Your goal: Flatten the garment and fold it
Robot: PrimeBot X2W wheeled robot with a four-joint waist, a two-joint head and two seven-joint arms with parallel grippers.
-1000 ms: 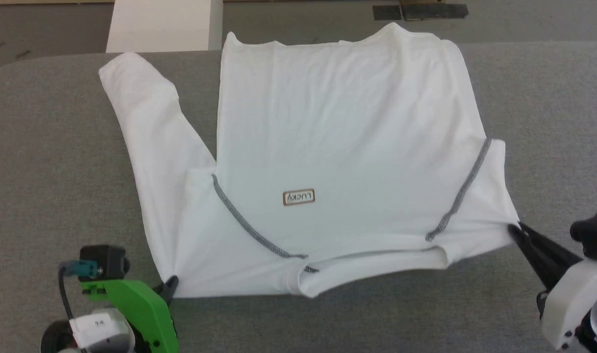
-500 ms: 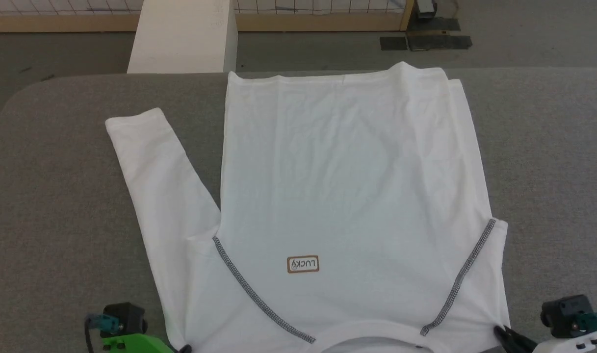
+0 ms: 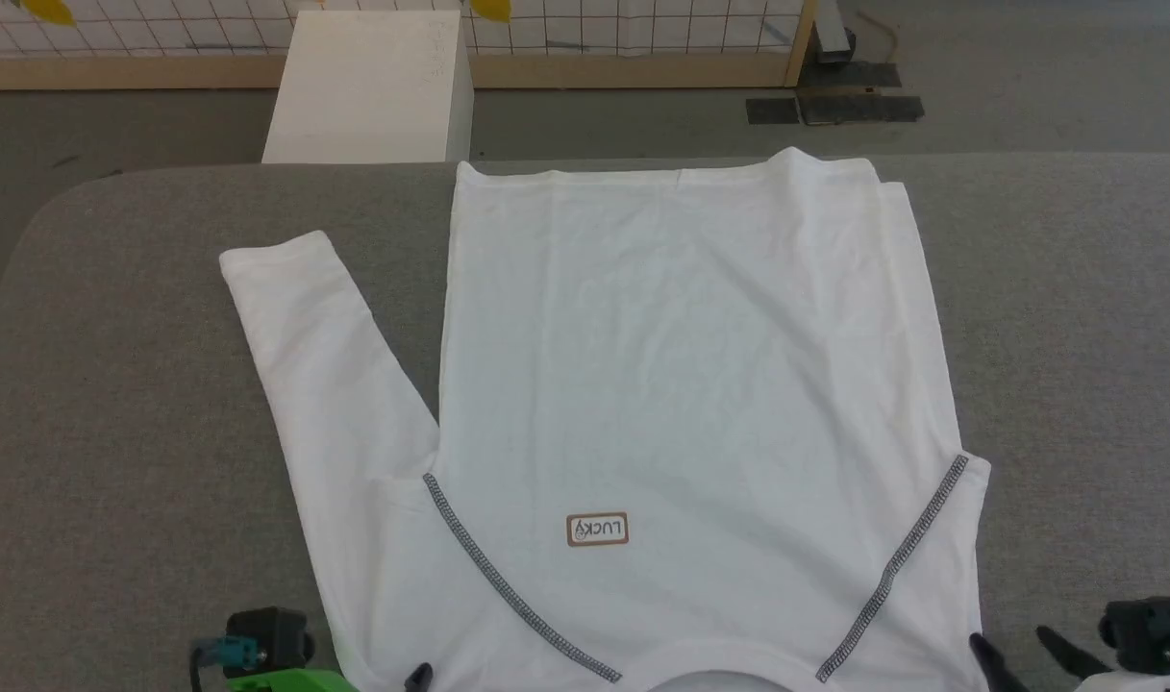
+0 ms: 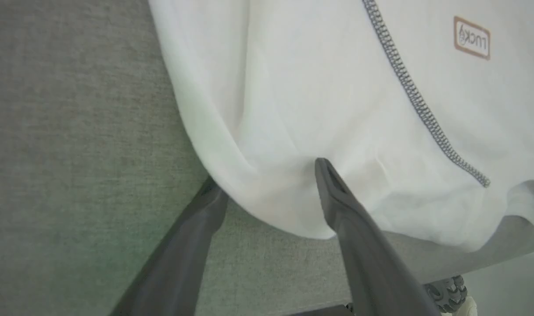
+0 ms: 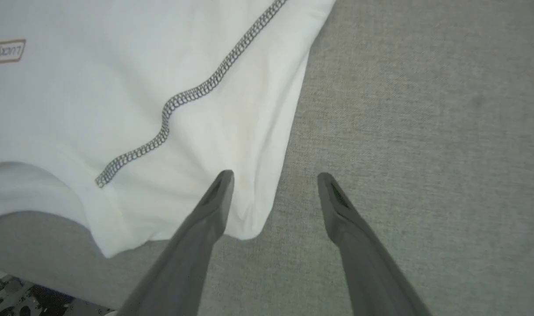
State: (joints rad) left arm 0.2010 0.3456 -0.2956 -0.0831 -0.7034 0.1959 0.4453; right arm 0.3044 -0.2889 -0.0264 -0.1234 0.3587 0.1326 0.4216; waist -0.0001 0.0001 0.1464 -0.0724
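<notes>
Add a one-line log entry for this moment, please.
shirt: spread flat on table, one sleeve angled out | left gripper: open at shoulder corner | right gripper: open at other shoulder corner

Robot test lab, fenced work bay.
Grey fabric-covered table (image 3: 113,384) with a rounded corner; bare grey floor (image 3: 161,135) beyond it; wood-framed wire-grid barrier (image 3: 642,58) along the far side; plain white box (image 3: 368,86) before it; dark flat patches (image 3: 834,106) on the floor.

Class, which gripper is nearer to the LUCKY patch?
Left. The left gripper straddles the garment edge, closer to the patch; the right gripper straddles the far shoulder corner.
</notes>
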